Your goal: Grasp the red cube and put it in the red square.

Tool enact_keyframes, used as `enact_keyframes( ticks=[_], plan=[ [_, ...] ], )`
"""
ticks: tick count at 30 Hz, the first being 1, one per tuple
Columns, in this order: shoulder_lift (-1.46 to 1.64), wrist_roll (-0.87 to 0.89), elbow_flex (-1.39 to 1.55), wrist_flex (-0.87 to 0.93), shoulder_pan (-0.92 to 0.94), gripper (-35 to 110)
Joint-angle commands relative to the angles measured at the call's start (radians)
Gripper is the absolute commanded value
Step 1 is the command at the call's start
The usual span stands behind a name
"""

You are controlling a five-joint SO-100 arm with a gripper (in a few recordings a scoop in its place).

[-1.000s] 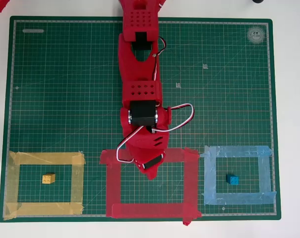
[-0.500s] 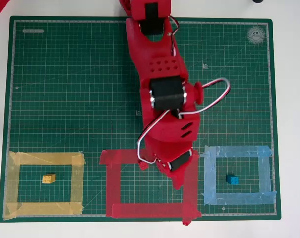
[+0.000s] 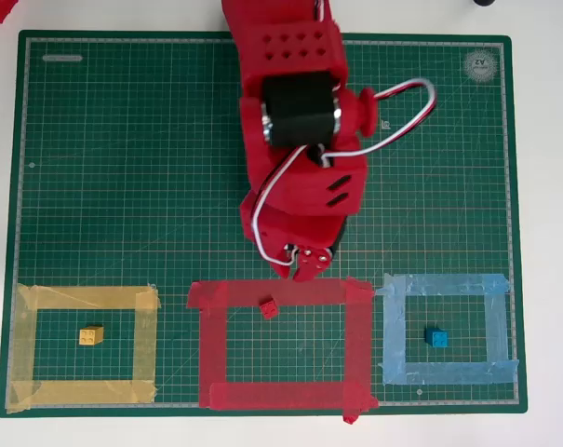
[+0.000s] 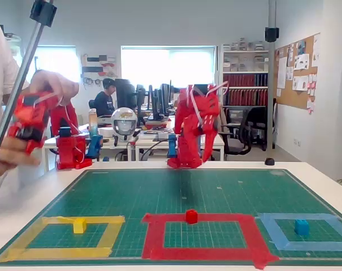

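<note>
The red cube (image 3: 269, 307) lies free on the top strip of the red square (image 3: 355, 345), a wide red tape outline at the mat's lower middle. In the fixed view the red cube (image 4: 191, 216) sits on the far strip of the red square (image 4: 154, 237). My gripper (image 3: 302, 264) hangs above the mat just past that strip, up and to the right of the cube, and holds nothing. Its jaws are foreshortened from above, so their gap is hidden. The red arm (image 4: 194, 130) stands folded and raised at the back of the mat.
A yellow cube (image 3: 91, 335) sits inside the yellow tape outline (image 3: 145, 345) on the left. A blue cube (image 3: 436, 337) sits inside the light-blue outline (image 3: 500, 326) on the right. All lie on a green cutting mat (image 3: 123, 168).
The arm swung right over the red square, then pulled back and up towards its base. The red cube, covered by the gripper before, now lies uncovered on the top strip.
</note>
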Motion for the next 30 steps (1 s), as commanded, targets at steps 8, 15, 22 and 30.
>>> enact_keyframes(
  ticks=[8,15,22,30],
  plan=[
    [-0.041,-0.344,0.448,-0.657,0.101,-1],
    [-0.118,-0.457,0.442,-0.657,0.109,-1],
    [-0.172,-0.508,0.43,-0.703,0.081,-1],
    [-0.216,-0.509,0.428,-0.824,0.055,-1]
  ],
)
